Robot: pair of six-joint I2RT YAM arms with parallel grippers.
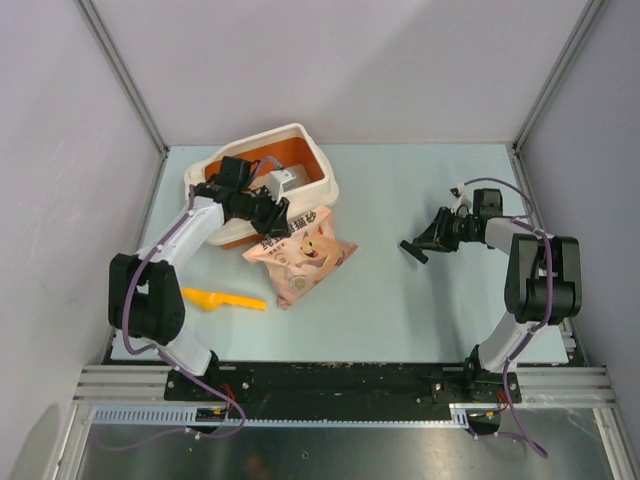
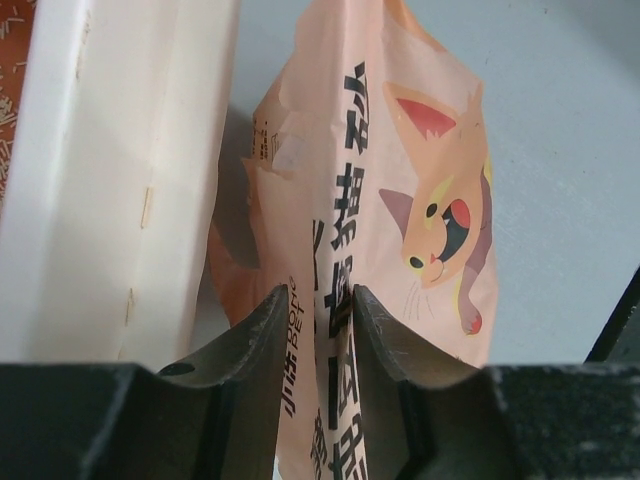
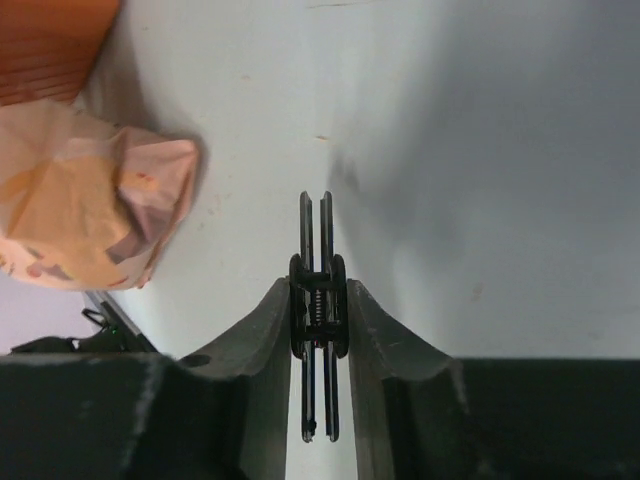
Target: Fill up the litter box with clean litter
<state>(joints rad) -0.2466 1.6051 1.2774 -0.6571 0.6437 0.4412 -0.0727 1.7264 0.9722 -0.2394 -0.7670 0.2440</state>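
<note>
- Litter box [image 1: 322, 170], the large rectangular plastic tub, cream-white outside with a thick rounded rim and orange inside, sits at the far left of the pale blue table [image 1: 400, 300]. Pale litter already lies on its floor, so I judge that filling has begun.
- Pink-beige printed bag with a cartoon cat face [image 1: 305, 258] lies slantwise on the table. Its upper end is just beside the box's near wall. Some of the clean litter lies loose in the box and the rest is presumably still inside this bag.
- Left gripper [image 2: 318, 295] reaches in beside the box, and its claw is clamped on a fold of the bag, printed film pinched between both fingers.
- Right gripper [image 3: 318, 285] hangs over bare table well apart from the bag, fingers pressed against both sides of a small black spring clip [image 3: 318, 310].
- Yellow-orange plastic scoop [image 1: 222, 300] lies untouched on the table near the left arm's base.
- Step in hand, as I judge it: the bag is unclipped and gripped, ready to be raised to the litter box.
- Next move calls for parking the clip, then lifting the bag over the rim and tipping its mouth downward. A second grip on the slack film would steady it. Which end is open I cannot tell.
</note>
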